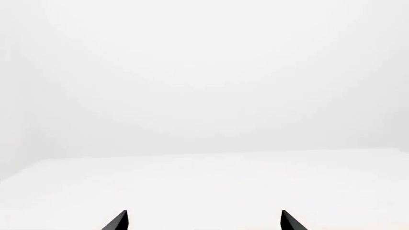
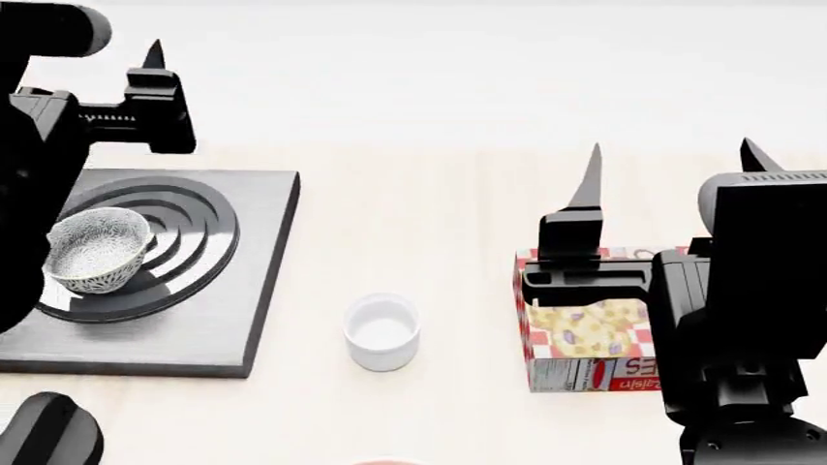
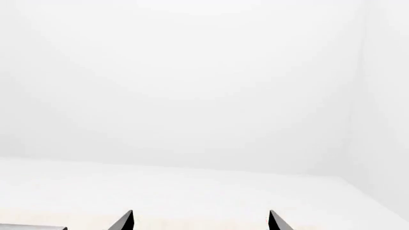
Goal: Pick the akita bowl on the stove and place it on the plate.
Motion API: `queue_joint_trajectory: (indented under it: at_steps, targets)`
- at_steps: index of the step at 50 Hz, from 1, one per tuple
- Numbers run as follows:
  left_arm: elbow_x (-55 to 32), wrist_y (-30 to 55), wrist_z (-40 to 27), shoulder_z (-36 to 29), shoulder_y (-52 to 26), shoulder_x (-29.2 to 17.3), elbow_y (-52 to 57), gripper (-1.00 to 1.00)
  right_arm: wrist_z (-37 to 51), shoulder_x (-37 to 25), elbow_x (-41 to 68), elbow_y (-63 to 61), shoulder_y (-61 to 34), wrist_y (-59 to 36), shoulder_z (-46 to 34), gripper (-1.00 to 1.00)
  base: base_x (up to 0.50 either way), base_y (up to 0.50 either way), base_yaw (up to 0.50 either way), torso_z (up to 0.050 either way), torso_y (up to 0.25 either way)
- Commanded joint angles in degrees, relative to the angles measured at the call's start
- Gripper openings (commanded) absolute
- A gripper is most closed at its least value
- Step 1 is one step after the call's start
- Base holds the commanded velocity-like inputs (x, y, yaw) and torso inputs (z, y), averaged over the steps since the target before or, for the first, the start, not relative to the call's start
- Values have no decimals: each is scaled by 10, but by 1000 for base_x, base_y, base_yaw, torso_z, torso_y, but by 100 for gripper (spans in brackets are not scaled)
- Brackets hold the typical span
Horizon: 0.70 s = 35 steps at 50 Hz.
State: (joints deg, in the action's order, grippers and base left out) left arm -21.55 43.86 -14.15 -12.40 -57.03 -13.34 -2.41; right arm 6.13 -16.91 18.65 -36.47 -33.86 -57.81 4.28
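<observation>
The akita bowl [image 2: 97, 250], speckled black and white, sits upright on the left part of the stove [image 2: 252, 291], a dark grey slab with black rings. My left gripper [image 2: 114, 60] hangs above the stove's far edge, beyond the bowl and apart from it; its fingertips [image 1: 121, 221] are spread wide with nothing between them. My right gripper [image 2: 672, 160] is open and empty over the right side of the table, far from the bowl. A thin reddish arc [image 2: 383, 462] at the head view's bottom edge may be the plate's rim; the rest is out of view.
A small plain white cup [image 2: 382, 332] stands just right of the stove. A red-checked food box [image 2: 582, 344] lies under my right arm. The pale table [image 2: 427, 194] runs back to a white wall; both wrist views show table and wall, the right one also a grey slab edge.
</observation>
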Motion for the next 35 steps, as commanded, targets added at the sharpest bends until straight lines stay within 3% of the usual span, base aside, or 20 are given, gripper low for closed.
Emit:
queue_joint_trajectory:
  at_steps: [1,13,18,22,23,35]
  targets:
    - [-17,26,15,15,-109,12,-80,100,1,-1,2,2,2,6,-1,100,0,0,0,0,0]
    - [23,5,26,-24,-179,9,-197,100,1,-3,5,5,3,10,-1,100,0,0,0,0,0]
    - [70,-12,45,-93,-182,-1,-242,100,2,-4,6,3,2,9,-2,100,0,0,0,0,0]
    - [48,-19,41,-61,-180,5,-263,100,4,-4,8,2,1,6,-2,100,0,0,0,0,0]
    - [65,-27,48,-85,-181,0,-269,100,5,-4,9,-1,1,4,-1,100,0,0,0,0,0]
    - [47,-43,63,-70,-180,0,-280,100,6,-5,10,2,3,8,-3,100,0,0,0,0,0]
